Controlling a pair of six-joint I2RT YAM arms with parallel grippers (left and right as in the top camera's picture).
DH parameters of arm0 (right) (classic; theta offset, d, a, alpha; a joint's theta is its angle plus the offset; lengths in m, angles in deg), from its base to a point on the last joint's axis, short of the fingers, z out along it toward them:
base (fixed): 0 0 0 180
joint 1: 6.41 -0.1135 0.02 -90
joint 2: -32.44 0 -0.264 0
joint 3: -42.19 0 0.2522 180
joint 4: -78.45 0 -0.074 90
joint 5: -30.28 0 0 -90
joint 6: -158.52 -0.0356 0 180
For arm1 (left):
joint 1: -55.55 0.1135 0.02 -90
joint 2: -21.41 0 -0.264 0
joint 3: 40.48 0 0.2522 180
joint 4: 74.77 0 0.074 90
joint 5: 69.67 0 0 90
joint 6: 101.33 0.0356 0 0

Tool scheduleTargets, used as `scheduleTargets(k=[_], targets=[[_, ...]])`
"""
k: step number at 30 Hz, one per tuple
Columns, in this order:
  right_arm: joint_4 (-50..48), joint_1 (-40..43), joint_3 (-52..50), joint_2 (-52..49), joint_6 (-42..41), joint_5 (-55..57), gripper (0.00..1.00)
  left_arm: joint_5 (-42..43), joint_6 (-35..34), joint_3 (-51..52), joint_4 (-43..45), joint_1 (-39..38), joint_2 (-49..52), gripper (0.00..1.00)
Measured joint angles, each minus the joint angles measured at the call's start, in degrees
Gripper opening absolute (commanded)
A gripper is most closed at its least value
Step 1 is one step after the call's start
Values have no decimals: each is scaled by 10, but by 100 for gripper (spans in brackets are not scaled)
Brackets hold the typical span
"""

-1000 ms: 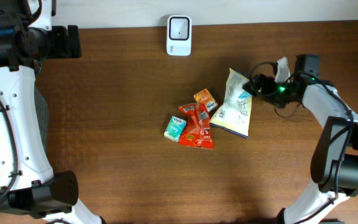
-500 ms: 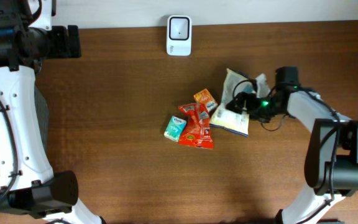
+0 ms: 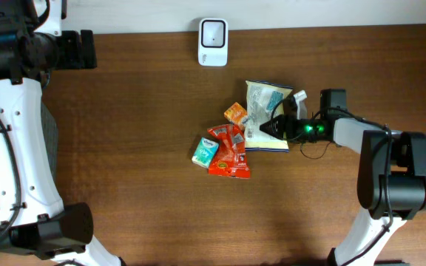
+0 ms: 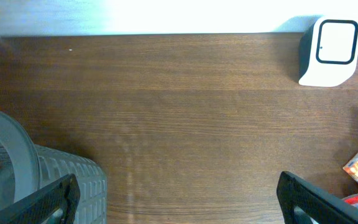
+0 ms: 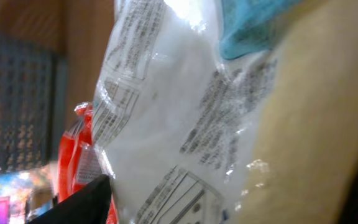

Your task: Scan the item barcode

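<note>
Overhead: the snack bag point(image 3: 262, 100) lies on the brown worktop point(image 3: 139, 162) a little right of the frame's centre, below and to the right of the white scanner point(image 3: 213, 42) that stands at the top edge. The bag's left edge touches a small orange packet point(image 3: 235, 113). Lower left of that sit a red packet point(image 3: 228, 151) and a teal packet point(image 3: 206, 151), the three bunched together. The right pincer point(image 3: 272, 127) reaches in from the right and overlaps the bag's right edge (whether it is clamped on the bag I cannot tell from here).

Left wrist view: the left pincer point(image 4: 178, 182) hangs over bare worktop with its two fingers point(image 4: 48, 202) spread wide apart in the bottom corners and nothing between them. The scanner is at the upper right, the orange packet pokes in at the right edge, and a pale ribbed basket point(image 4: 67, 180) fills the lower left.

Right wrist view: the snack bag's printed, glossy film fills nearly the whole frame, very close to the lens. One dark finger point(image 5: 86, 199) shows at the bottom left, the red packet just beyond it (the grip is not readable here either).
</note>
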Motion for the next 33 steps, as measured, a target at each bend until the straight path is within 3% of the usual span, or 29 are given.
scheduleTargets(k=[1, 2, 4, 11, 15, 24, 33], targets=[[0, 1, -2, -3, 3, -4, 25, 0, 0, 0, 0, 0, 0, 99], [5, 2, -6, -6, 1, -2, 10, 0, 0, 0, 0, 0, 0, 99], [7, 6, -12, -15, 0, -12, 4, 0, 0, 0, 0, 0, 0, 99], [8, 20, -11, -16, 2, -50, 4, 0, 0, 0, 0, 0, 0, 99], [62, 23, 5, 3, 1, -56, 4, 0, 0, 0, 0, 0, 0, 99], [87, 23, 38, 256, -19, -131, 4, 0, 0, 0, 0, 0, 0, 99], [-42, 23, 43, 396, -202, -153, 4, 0, 0, 0, 0, 0, 0, 99]])
